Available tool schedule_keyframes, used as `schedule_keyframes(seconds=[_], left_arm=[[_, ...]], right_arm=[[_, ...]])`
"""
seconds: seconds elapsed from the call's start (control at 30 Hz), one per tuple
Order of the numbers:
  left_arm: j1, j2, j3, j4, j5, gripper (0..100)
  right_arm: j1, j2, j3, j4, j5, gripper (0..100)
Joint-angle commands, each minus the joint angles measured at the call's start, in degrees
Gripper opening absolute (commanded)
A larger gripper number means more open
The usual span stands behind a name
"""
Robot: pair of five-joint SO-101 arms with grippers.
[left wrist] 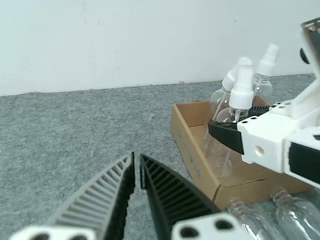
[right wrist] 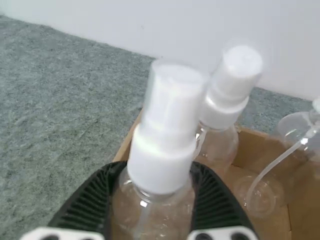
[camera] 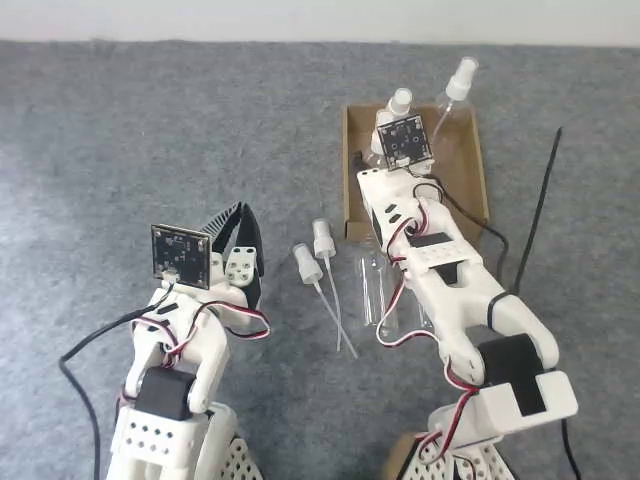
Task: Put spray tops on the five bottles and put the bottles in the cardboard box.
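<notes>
Three down, two to go, I reckon. My right gripper (right wrist: 157,172) is clamped round a topped bottle (right wrist: 167,120) inside the cardboard box (camera: 462,175); I can't tell if it's touching the bottom. Two other topped bottles (right wrist: 227,90) stand just behind it. Two bare bottles (camera: 372,285) lie beside the box's near wall, partly under my right arm, with two loose spray tops (camera: 307,265) near them. My left gripper (left wrist: 137,160) is nearly closed and holds nothing. It's tight in the box, but there's loads of open carpet on my left.
</notes>
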Motion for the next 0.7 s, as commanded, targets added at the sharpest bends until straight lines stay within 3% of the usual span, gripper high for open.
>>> schedule_keyframes(seconds=[0.0, 0.3, 0.47, 0.67], left_arm=[[0.44, -0.97, -0.22, -1.85, -0.53, 1], [0.44, -0.97, -0.22, -1.85, -0.53, 1], [0.44, -0.97, -0.22, -1.85, -0.53, 1], [0.44, -0.97, -0.13, -2.46, -0.53, 1]], right_arm=[[1.27, -1.89, 0.09, -1.89, -0.18, 0.6], [1.1, -1.98, 2.2, -1.89, 0.0, 1.5], [1.1, -2.42, 2.9, -1.8, 0.0, 12.5], [0.84, -2.51, 3.16, -1.1, 1.14, 16.5]])
